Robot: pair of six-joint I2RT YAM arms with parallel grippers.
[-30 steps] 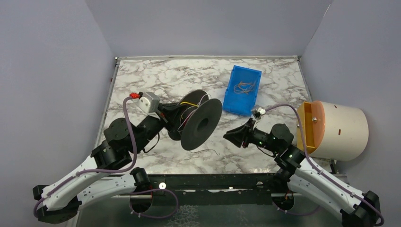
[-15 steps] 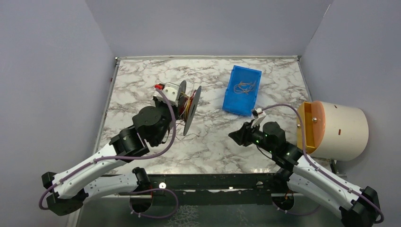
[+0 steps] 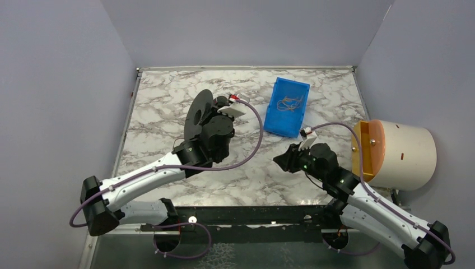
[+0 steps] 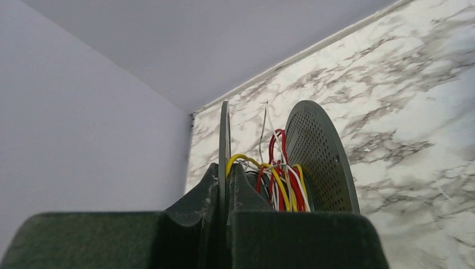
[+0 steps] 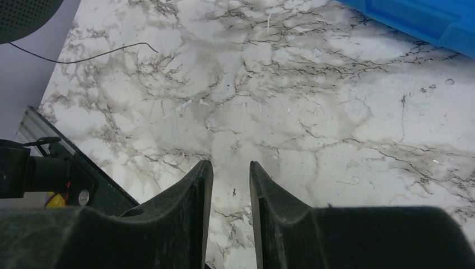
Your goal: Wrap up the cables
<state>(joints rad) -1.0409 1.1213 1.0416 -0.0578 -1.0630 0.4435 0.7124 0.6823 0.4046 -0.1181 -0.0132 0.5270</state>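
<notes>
L tool (image 4: 226,175) swung spool (image 3: 197,112) w/ cables (image 4: 277,182) farther back.

Noted matt black plastic on spool (image 4: 322,162), one flange perforated; glossy plastic insulation on cables (image 4: 280,188); smooth marble-print tabletop (image 5: 336,112); smooth blue plastic bin (image 3: 280,129).

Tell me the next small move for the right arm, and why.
Likely swing the right end effector leftward toward the spool. It hangs open and empty over the table, while the left end effector is clamped on one spool disc and a few cables poke loose above the winding.
</notes>
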